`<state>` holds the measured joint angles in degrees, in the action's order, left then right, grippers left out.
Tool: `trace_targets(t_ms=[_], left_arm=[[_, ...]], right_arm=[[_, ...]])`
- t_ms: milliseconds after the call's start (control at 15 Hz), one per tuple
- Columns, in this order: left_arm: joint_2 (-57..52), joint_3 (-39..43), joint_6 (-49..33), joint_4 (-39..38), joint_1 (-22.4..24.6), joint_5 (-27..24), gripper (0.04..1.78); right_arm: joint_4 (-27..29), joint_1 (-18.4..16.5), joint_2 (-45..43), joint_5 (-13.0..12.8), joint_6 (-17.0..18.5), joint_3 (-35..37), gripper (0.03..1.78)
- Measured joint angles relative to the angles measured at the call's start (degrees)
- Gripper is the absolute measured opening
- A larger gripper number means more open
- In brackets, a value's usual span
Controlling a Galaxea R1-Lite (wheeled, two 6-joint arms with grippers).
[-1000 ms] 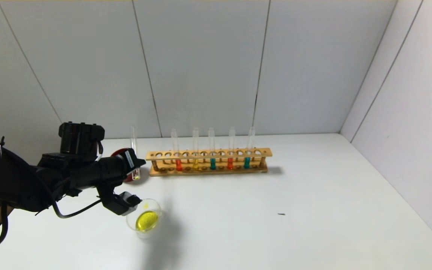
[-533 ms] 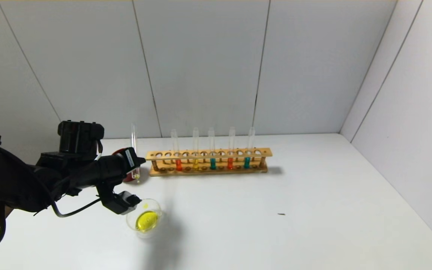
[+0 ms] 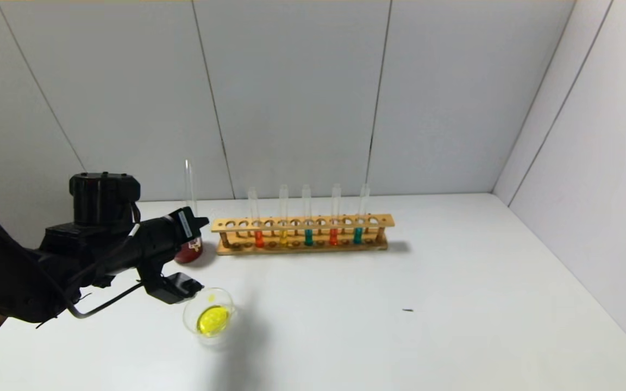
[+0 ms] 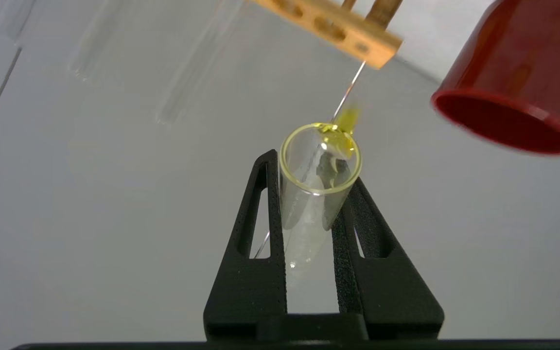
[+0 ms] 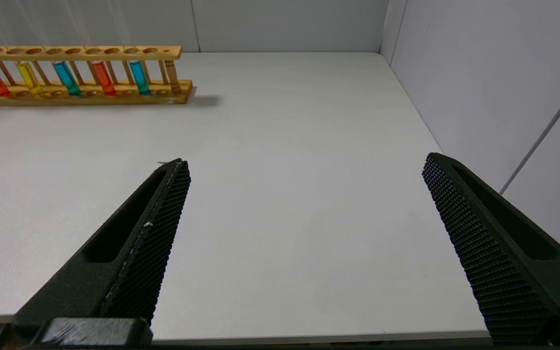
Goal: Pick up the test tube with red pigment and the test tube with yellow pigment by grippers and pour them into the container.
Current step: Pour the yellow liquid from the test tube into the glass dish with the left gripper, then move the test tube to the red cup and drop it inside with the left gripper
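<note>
No legible text or labels anywhere.

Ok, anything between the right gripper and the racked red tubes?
Nothing visible: bare table lies between the open right gripper and the rack. The nearer test tube with red pigment has teal tubes close either side. Left gripper holds the test tube with yellow pigment near the cup.

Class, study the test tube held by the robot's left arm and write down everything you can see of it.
The test tube is a slender clear glass cylinder with an open round rim. It looks nearly empty: only yellow traces cling at the rim and inner wall. The left tool is shut on it, one black finger on each side. In the head view it is held upside down, its closed end rising above the arm, over the dark red cup beside the wooden rack.
</note>
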<state>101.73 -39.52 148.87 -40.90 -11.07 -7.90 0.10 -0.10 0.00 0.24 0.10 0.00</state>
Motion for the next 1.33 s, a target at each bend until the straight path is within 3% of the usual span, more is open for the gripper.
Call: trace_targets(t_ms=[200, 733, 867, 1000, 1200, 1333], left_arm=[[-0.94, 1.85, 2.18, -4.39, -0.30, 0.52, 0.32], [-2.28, 4.19, -0.88, -5.22, -0.23, 1.79, 0.32], [-3.58, 6.03, -9.42, -5.79, -0.12, 5.62, 0.32], [-6.17, 8.90, -23.45, -7.52, -0.20, 11.67, 0.32], [-10.12, 10.09, -49.31, -8.16, -0.89, 24.67, 0.32], [-11.30, 8.48, -68.78, -6.21, -1.27, 29.65, 0.32]], right_arm=[[0.00, 0.00, 0.00, -0.02, -0.02, 0.00, 1.75], [0.00, 0.00, 0.00, 0.00, -0.02, 0.00, 1.75], [0.00, 0.00, 0.00, 0.00, 0.00, 0.00, 1.75], [0.00, 0.00, 0.00, 0.00, 0.00, 0.00, 1.75], [0.00, 0.00, 0.00, 0.00, 0.00, 0.00, 1.75], [-0.02, 0.00, 0.00, 0.00, 0.00, 0.00, 1.75]])
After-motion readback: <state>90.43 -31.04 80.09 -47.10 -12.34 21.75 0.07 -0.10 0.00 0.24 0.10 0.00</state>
